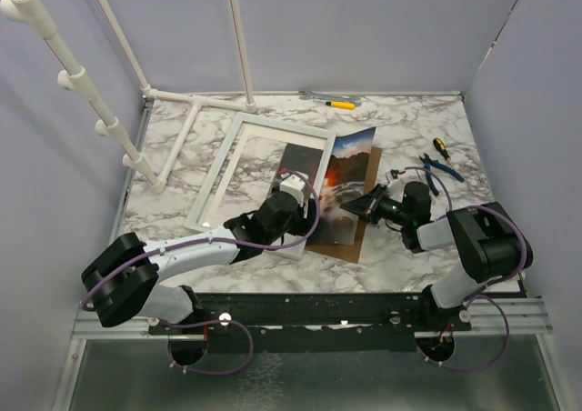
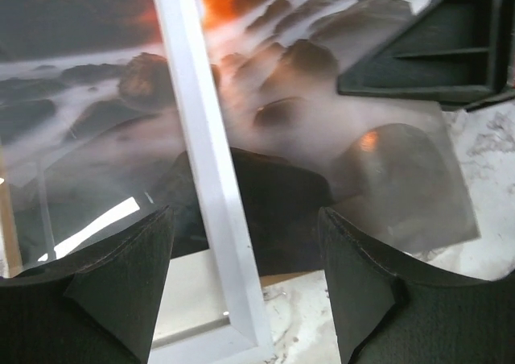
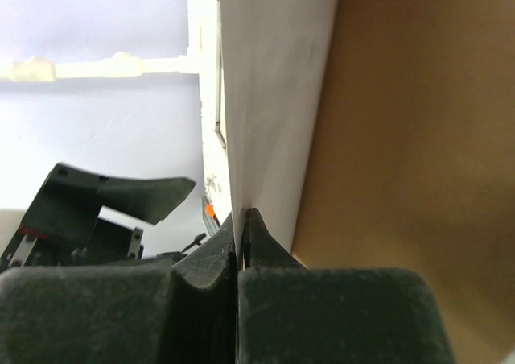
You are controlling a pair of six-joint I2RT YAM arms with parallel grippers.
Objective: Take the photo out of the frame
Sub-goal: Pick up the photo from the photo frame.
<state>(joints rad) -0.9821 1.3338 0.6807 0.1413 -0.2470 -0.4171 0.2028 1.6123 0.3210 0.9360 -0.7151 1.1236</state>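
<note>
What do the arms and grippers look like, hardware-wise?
Left arm and right arm: black rounded joint housings, silvery-white links, purple cable looped alongside. Left gripper and right gripper: black, wedge-shaped fingers, matte grainy finish. No markings legible.

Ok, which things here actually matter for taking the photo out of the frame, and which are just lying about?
In the job: photo, frame, brown backing board, left gripper open over the frame edge, right gripper pinching the photo.
Lying about: blue pliers, screwdriver, yellow-handled tool, white pipe rack.
</note>
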